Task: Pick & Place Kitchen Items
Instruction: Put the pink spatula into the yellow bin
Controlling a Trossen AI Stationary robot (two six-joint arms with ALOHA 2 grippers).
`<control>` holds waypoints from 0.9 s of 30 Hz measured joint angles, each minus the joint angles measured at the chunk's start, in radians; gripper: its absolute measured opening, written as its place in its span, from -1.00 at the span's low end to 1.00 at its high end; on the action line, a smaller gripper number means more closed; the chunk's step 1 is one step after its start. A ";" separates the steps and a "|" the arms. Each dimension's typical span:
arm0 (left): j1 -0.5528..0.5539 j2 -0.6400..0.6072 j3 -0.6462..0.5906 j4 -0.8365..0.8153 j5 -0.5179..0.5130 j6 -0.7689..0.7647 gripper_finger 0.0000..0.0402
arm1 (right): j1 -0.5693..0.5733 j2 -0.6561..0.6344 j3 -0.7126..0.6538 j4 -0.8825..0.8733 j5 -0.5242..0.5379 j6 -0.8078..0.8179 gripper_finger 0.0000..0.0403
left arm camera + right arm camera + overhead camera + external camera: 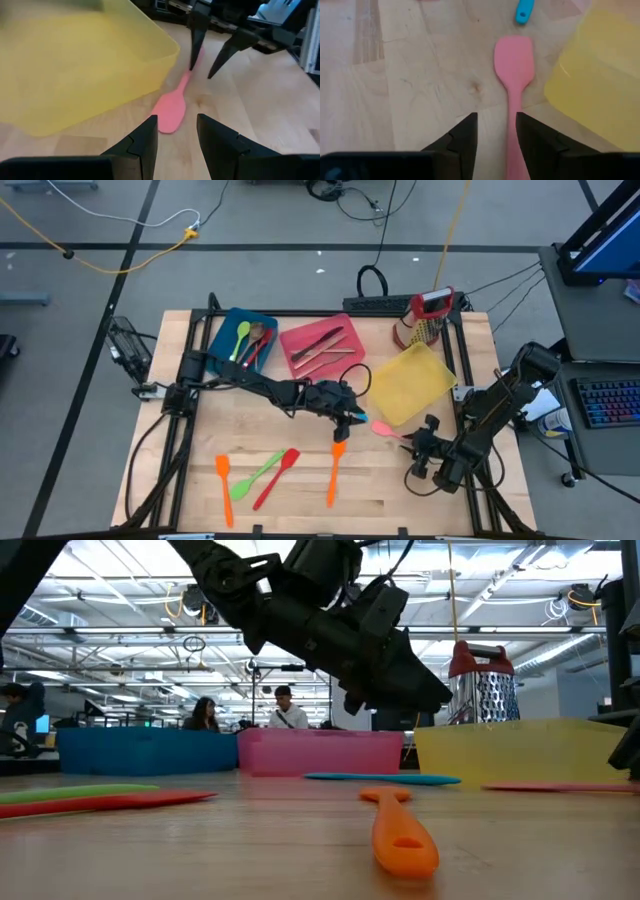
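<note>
The left gripper [175, 137] has its jaws apart, low over the wood tabletop [260, 100]. A pink spatula [172, 107] lies flat just past them, right beside the yellow bin [75, 60]. On the far side of the spatula, the right gripper [205, 62] points down at its handle.

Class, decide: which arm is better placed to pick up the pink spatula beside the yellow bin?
Right. Its open end effector sits at the pink spatula handle; the left end effector faces its blade.
</note>
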 joint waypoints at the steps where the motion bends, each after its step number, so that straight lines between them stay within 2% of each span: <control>1: 0.001 0.000 0.000 0.002 0.000 0.004 -0.30 | 0.000 -0.015 0.000 -0.029 -0.015 0.020 -0.35; 6: 0.004 0.000 0.000 0.010 0.000 0.005 -0.30 | 0.016 -0.044 -0.010 -0.129 -0.082 0.144 -0.40; 9: 0.003 0.000 0.000 0.009 0.000 0.005 -0.30 | 0.037 -0.035 -0.046 -0.082 -0.132 0.192 -0.42; 13: 0.004 0.000 0.000 0.009 0.000 0.005 -0.30 | 0.072 -0.032 -0.121 0.020 -0.110 0.243 -0.43; 19: 0.004 0.000 0.000 0.039 -0.001 0.005 -0.30 | 0.110 -0.031 -0.225 0.180 -0.024 0.179 -0.49; 24: 0.002 0.000 0.000 0.054 -0.003 0.040 -0.30 | 0.091 -0.031 -0.253 0.205 -0.029 0.114 -0.75; 27: 0.002 0.000 0.000 0.059 -0.053 0.031 -0.30 | 0.075 -0.030 -0.254 0.230 -0.024 0.040 -0.86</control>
